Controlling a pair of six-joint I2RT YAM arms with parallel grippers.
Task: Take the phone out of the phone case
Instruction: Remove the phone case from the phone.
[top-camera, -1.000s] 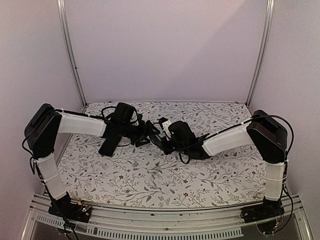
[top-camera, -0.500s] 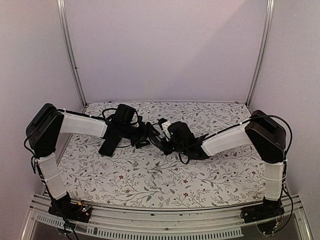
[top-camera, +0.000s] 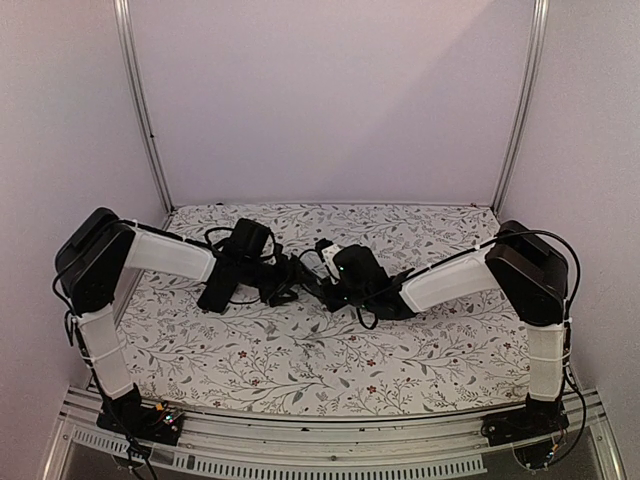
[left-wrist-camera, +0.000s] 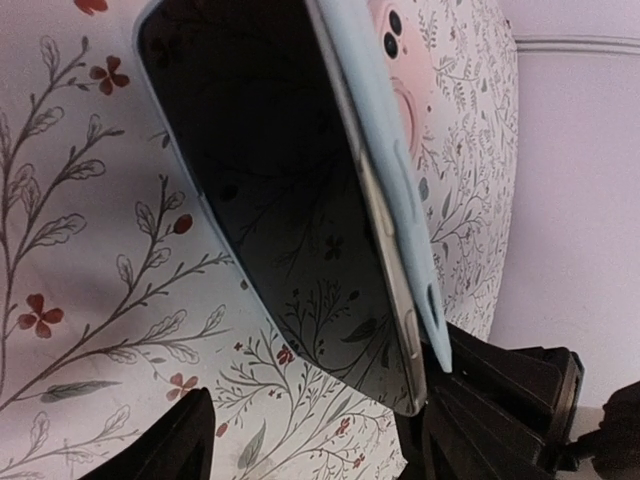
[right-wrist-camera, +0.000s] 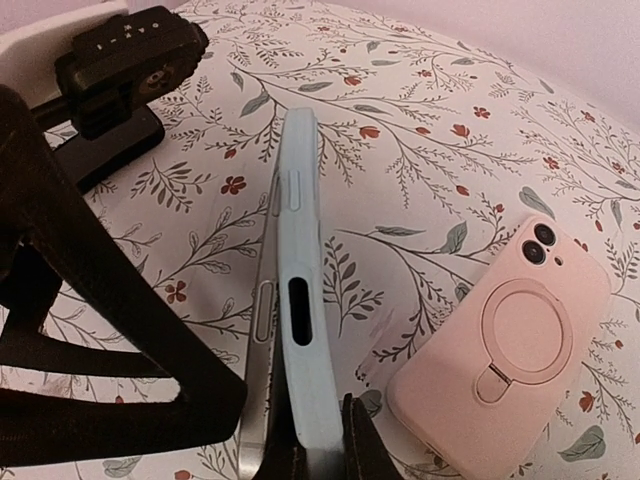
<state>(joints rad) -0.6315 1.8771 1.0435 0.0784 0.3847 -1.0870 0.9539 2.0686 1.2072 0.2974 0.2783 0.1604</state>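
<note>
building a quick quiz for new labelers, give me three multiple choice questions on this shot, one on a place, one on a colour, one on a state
1. Where is the pink phone?
A) flat on the flowered cloth, beside the held phone
B) stacked on top of the other phone
C) leaning on the back wall

2. What colour is the case on the held phone?
A) black
B) pink
C) light blue

3. How does the held phone sit?
A) flat, screen up
B) up on its edge
C) flat, screen down

Answers:
1 A: the right wrist view shows it lying back-up on the cloth, apart from the held phone.
2 C: both wrist views show a pale blue wall along the phone's side.
3 B: the right wrist view looks along its thin side, with the cloth on either side.
</note>
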